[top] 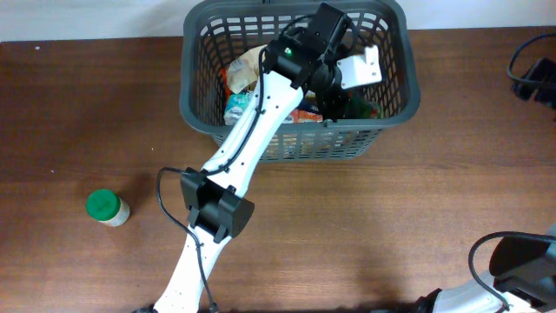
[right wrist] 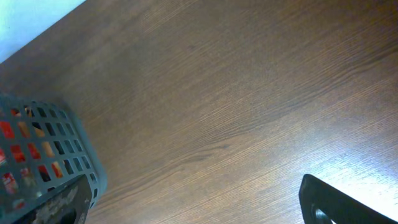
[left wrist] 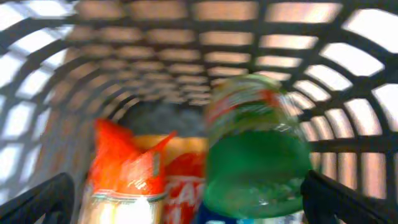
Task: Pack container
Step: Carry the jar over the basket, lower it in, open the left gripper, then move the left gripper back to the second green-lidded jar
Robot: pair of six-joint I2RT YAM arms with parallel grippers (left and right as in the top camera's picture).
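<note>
The container, a dark grey slotted basket, stands at the table's back middle and holds several groceries. My left gripper reaches down inside its right half. In the left wrist view its fingers are spread wide, with the lattice wall behind. A blurred green bottle lies between them, nearer the right finger and touching neither, next to an orange packet and a red packet. My right gripper is open and empty over bare wood, with the basket's corner at its left.
A small jar with a green lid stands on the table at the front left. My right gripper, with its cable, hangs in the air at the back right edge. Part of the right arm shows at the front right corner.
</note>
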